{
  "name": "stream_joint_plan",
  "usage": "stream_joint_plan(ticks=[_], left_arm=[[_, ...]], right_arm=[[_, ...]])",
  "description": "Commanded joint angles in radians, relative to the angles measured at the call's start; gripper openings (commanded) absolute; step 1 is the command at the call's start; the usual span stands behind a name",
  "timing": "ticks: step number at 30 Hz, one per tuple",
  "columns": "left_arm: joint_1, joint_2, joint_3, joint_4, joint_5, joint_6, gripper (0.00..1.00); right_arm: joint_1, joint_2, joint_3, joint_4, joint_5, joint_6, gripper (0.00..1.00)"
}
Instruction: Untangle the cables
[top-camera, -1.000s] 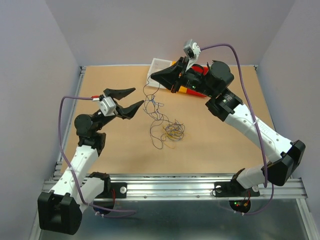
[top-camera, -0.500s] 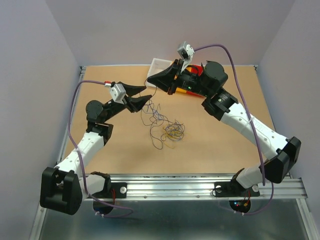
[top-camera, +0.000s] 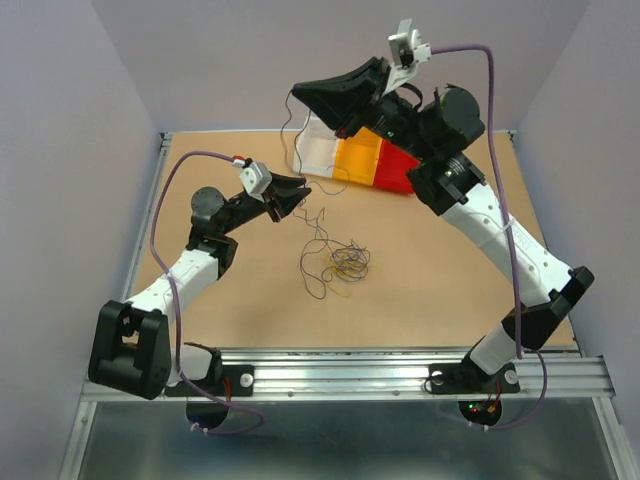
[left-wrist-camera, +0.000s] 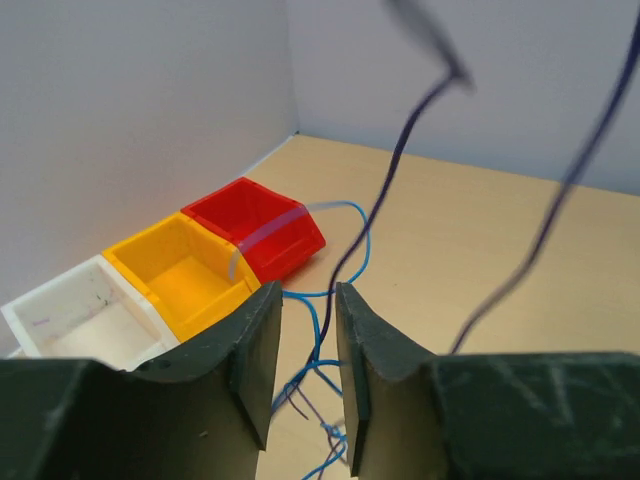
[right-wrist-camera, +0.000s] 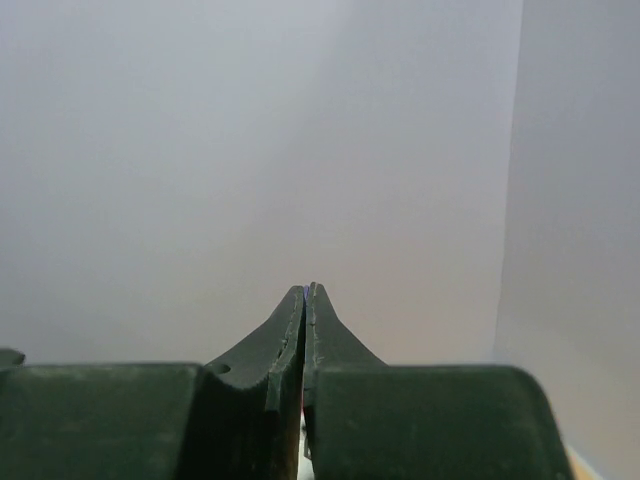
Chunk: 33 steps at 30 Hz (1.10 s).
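Top cam: the R gripper (top-camera: 298, 91) is up high, upper middle of the frame, above the bins, w/ its jaws pressed together. Its wrist cam shows the two fingers meeting w/ no gap, and only blank wall behind. A dark strand (top-camera: 285, 128) hangs from its tip and runs down toward the table (top-camera: 450, 290), so I read it as pinched on that strand. The L gripper (top-camera: 298, 194) sits left of centre, well above the table, just beside where the strand comes down. On its wrist cam the fingers (left-wrist-camera: 255, 350) stand a narrow gap apart, not closed. Thin blue strands (left-wrist-camera: 318, 335) run thru that gap, and I can't tell whether they touch either finger. The dark strand climbs out of the top of that view. The rest of the cables (top-camera: 340, 262) lie as a loose tangle of yellow and dark loops at the centre of the table, w/ a few strands trailing up toward the L gripper. Three bins sit in a row at the back, side by side: white bin (top-camera: 315, 152), yellow bin (top-camera: 358, 160), red bin (top-camera: 397, 172). The R arm hides part of them.
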<state>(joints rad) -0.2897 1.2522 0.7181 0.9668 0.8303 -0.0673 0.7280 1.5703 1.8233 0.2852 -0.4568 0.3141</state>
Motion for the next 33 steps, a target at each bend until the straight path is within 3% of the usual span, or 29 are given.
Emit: stream_joint_plan(ticks=[1, 8, 16, 19, 22, 25, 33], left_arm=[[-0.025, 0.058, 0.015, 0.003, 0.026, 0.06, 0.35], [-0.095, 0.157, 0.056, -0.122, 0.01, 0.185, 0.33], [-0.123, 0.233, 0.109, -0.215, -0.083, 0.239, 0.34], [-0.121, 0.21, 0.096, -0.215, -0.073, 0.245, 0.39], [-0.121, 0.158, 0.075, -0.205, -0.031, 0.245, 0.57], [-0.12, 0.115, 0.055, -0.171, 0.009, 0.221, 0.66], [-0.118, 0.029, 0.024, -0.126, 0.003, 0.17, 0.69]], right_arm=[[0.008, 0.037, 0.21, 0.157, 0.017, 0.04, 0.01], [0.01, 0.069, 0.395, 0.175, 0.228, -0.009, 0.01], [0.008, 0.011, 0.317, 0.166, 0.388, -0.157, 0.01], [0.008, 0.008, 0.301, 0.161, 0.444, -0.207, 0.01], [0.007, 0.014, 0.3, 0.147, 0.486, -0.25, 0.01], [0.007, -0.004, 0.251, 0.158, 0.465, -0.253, 0.01], [0.008, -0.024, 0.136, 0.216, 0.423, -0.239, 0.01]])
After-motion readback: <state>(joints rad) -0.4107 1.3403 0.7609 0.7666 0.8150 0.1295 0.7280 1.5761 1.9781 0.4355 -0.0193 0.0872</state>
